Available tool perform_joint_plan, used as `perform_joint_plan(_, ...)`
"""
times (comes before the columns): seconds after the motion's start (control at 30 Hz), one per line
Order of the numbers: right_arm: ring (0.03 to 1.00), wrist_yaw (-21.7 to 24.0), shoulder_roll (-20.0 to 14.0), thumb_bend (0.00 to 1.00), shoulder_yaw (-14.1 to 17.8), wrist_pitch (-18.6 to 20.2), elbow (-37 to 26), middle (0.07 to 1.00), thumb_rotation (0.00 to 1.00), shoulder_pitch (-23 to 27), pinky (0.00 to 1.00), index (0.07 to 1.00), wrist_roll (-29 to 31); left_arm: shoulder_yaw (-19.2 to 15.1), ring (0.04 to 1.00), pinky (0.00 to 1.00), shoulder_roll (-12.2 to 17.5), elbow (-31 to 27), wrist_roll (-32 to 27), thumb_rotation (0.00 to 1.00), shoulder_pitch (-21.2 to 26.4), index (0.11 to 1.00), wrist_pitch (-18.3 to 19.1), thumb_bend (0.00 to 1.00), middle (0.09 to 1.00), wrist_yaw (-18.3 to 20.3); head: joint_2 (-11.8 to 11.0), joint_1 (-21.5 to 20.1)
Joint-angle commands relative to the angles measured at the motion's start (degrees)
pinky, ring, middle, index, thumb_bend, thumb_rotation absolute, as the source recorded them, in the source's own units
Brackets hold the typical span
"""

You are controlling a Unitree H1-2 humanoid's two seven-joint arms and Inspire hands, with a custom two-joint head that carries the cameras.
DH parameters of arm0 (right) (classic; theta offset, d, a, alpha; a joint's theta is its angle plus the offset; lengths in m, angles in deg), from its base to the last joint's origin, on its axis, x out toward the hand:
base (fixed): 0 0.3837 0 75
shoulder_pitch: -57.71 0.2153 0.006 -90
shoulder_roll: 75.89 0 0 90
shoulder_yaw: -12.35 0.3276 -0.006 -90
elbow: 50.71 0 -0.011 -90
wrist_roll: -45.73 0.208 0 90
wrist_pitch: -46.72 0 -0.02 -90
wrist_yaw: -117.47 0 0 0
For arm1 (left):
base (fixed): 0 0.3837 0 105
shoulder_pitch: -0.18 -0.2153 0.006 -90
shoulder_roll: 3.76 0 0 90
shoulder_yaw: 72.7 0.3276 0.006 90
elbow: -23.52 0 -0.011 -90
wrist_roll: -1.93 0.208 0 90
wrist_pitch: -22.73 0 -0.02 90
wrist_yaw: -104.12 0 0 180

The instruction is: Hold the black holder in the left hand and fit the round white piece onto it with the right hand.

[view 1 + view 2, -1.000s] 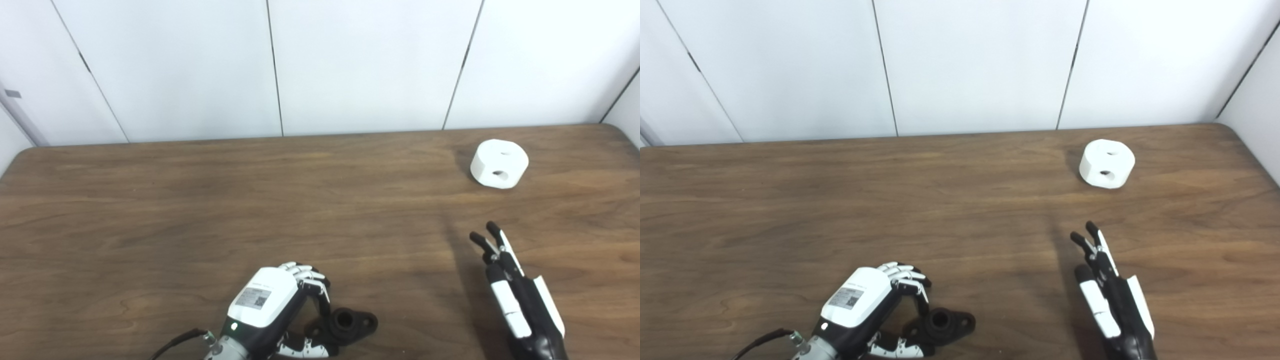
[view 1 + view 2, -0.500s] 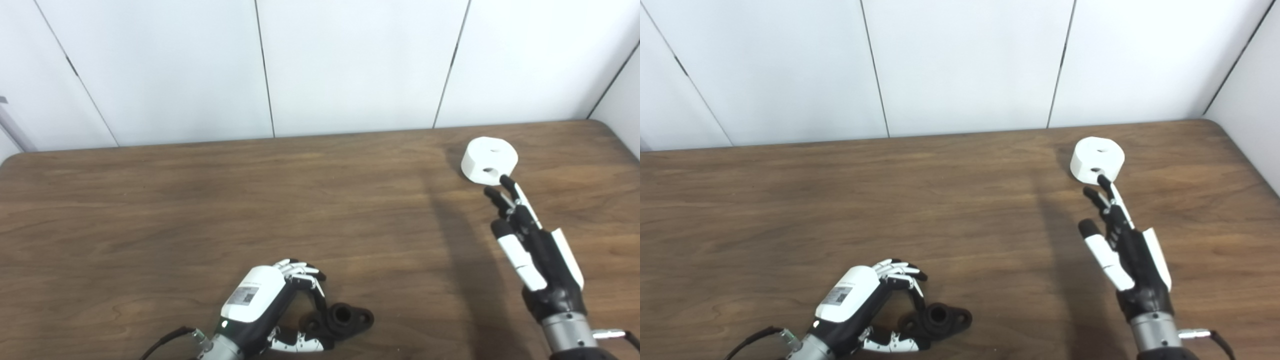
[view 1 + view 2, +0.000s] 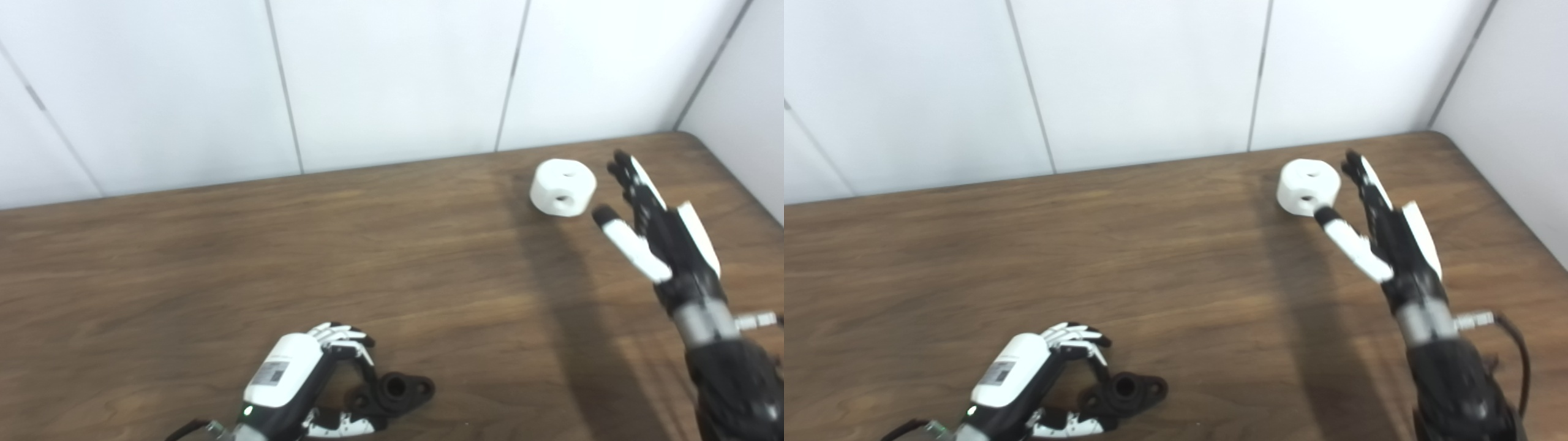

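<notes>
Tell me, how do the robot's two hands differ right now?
The left hand is curled low at the near table edge, fingers around the black holder; the right hand is spread open, holding nothing. The left is near; the right reaches far, beside the round white piece. Both are black and white.
</notes>
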Motion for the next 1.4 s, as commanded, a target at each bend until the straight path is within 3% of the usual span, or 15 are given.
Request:
perform_joint_plan(0.0, 0.964, 0.8, -3.7, 0.61, 0.5, 1.1, 0.1, 0.96, 0.85, 3.3, 0.96, 0.98, -3.0, 0.4, 0.819, 0.86, 0.9, 1.4, 0.6, 0.05, -1.0, 0.486, 0.3, 0.52, 0.761, 1.2, -0.6, -0.2)
perform_joint_plan(0.03, 0.951, 1.2, -4.5, 0.62, 0.7, 2.0, 0.9, 0.953, 0.75, 4.6, 0.94, 0.962, -3.3, 0.4, 0.821, 0.86, 0.9, 1.3, 0.6, 0.05, -1.1, 0.486, 0.4, 0.52, 0.765, 1.4, -0.8, -0.2)
perform_joint_plan(0.2, 0.919, 2.5, -8.3, 0.71, 0.0, 3.6, 4.6, 0.918, 0.48, 9.3, 0.9, 0.929, -6.5, 0.5, 0.829, 0.87, 1.0, 1.3, 1.0, 0.04, -1.5, 0.486, 0.5, 0.52, 0.771, 1.3, -1.8, -0.6)
perform_joint_plan(0.33, 0.873, 5.4, -12.6, 0.78, -2.5, 5.0, 8.8, 0.899, 0.38, 13.3, 0.81, 0.917, -11.3, 0.5, 0.834, 0.87, 1.0, 1.2, 1.3, 0.04, -2.1, 0.487, 0.5, 0.52, 0.77, 1.0, -2.3, -0.7)
perform_joint_plan(0.5, 0.924, 10.3, -17.3, 0.85, -6.3, 5.3, 14.5, 0.924, 0.34, 18.2, 0.83, 0.915, -15.1, 0.5, 0.836, 0.88, 1.2, 1.3, 0.9, 0.04, -2.3, 0.486, 0.5, 0.52, 0.773, 0.8, -2.4, -0.6)
perform_joint_plan(0.77, 0.975, 14.8, -21.0, 0.94, -13.6, 3.3, 26.7, 0.938, 0.32, 26.8, 0.85, 0.92, -19.2, 0.5, 0.836, 0.88, 1.4, 1.2, 1.2, 0.05, -2.4, 0.487, 0.7, 0.52, 0.775, 0.7, -2.4, -1.1)
perform_joint_plan(0.9, 0.979, 15.8, -21.0, 0.94, -15.9, 3.8, 30.4, 0.943, 0.3, 29.7, 0.87, 0.91, -20.8, 0.5, 0.834, 0.87, 1.4, 1.3, 1.0, 0.05, -2.4, 0.487, 0.5, 0.52, 0.775, 0.6, -2.4, -1.1)
perform_joint_plan(1.1, 1.0, 18.9, -19.6, 0.91, -19.1, 5.4, 34.6, 0.952, 0.29, 34.1, 0.99, 0.89, -24.3, 0.5, 0.835, 0.87, 1.3, 1.0, 1.2, 0.05, -2.5, 0.487, 0.8, 0.52, 0.775, 0.9, -2.2, -0.9)
perform_joint_plan(1.37, 1.0, 21.0, -17.1, 0.93, -21.0, 5.3, 38.9, 0.955, 0.31, 37.6, 1.0, 0.852, -27.2, 0.4, 0.834, 0.87, 1.2, 0.3, 1.5, 0.05, -2.7, 0.487, 1.2, 0.52, 0.771, 1.3, -2.0, -0.9)
